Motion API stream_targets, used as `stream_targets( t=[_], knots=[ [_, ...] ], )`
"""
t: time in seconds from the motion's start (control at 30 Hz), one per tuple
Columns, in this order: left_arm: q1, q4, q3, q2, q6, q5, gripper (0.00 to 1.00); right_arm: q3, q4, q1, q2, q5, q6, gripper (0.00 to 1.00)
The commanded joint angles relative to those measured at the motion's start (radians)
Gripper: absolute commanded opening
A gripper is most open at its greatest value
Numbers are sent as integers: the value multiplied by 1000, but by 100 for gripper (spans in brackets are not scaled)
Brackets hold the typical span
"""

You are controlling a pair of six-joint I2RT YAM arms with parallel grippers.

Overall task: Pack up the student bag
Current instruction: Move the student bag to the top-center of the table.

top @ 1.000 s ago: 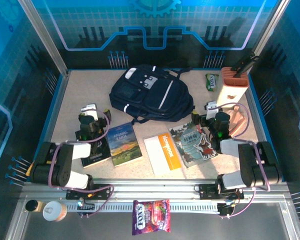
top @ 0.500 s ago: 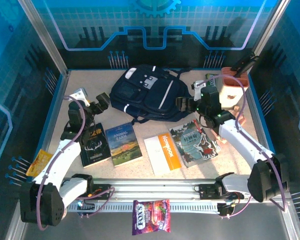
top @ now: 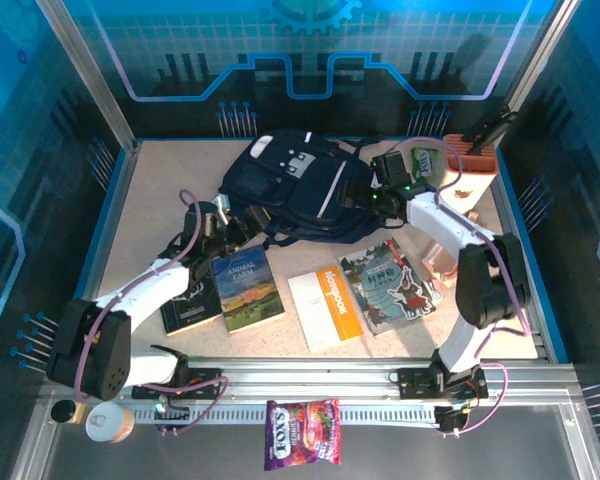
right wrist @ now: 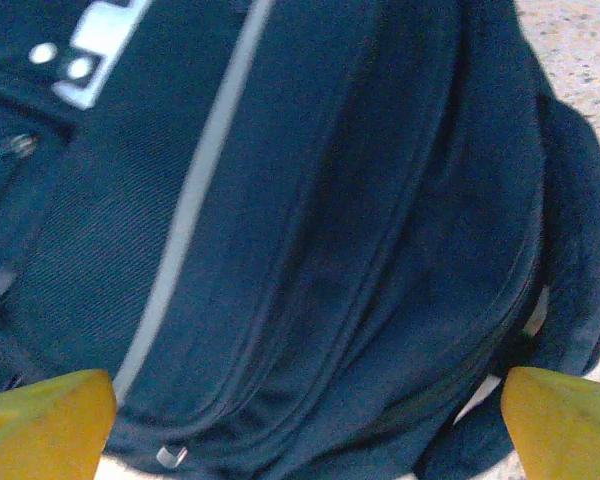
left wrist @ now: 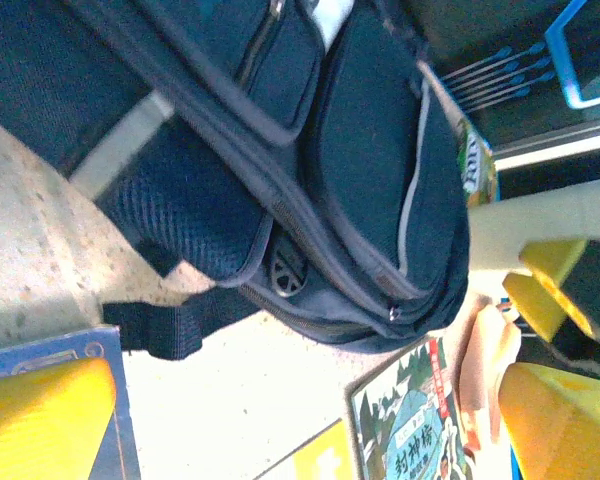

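Student bag (top: 300, 190) lies flat at the far centre of the desk (top: 140, 200), and every zip I can see looks closed. Nothing is packed yet. The books, Animal Farm book (top: 248, 288), dark book (top: 188, 300), orange-edged notebook (top: 325, 305) and illustrated book (top: 390, 285), lie in a row in front of it.

Left hand (top: 225, 222) is at the bag's near-left corner with its fingers (left wrist: 42, 418) wide apart and nothing in them. Right hand (top: 365, 196) is over the bag's right edge, fingers (right wrist: 40, 415) also spread and empty.

My read is that the step is opening the bag.
- One hand should pin the fabric while the other goes for a zip pull (left wrist: 392, 313). It's small, so close squarely on the tab, not the seam.
- Drag along the zip line. Pulling upward would probably lift the soft bag or slide it.
- Keep clear of the loose black strap (left wrist: 170, 328), which is a snag risk.

Compared with earlier:
- A second ago both arms were folded back near their bases.
- Half a second ago the left was out over the dark book and the right sat beside the orange-topped box (top: 467, 170).
- Both have since closed in on the bag from either side.
- Fingers have stayed spread throughout, and the bag and books haven't shifted.
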Motion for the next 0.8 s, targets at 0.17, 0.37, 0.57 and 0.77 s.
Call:
stream_targets(
  t=[0.17,0.37,0.57,0.77],
  knots=[
    [-17,61,101,151,-24,26,99,112,16,-24,202,-65,16,100],
    [10,-64,220,253,158,-61,99,80,51,55,229,-133,42,95],
    [103,-83,268,333,162,-58,99,15,149,190,208,-198,128,93],
    [161,-145,275,298,163,-98,99,14,127,237,132,-143,163,100]
  ],
)
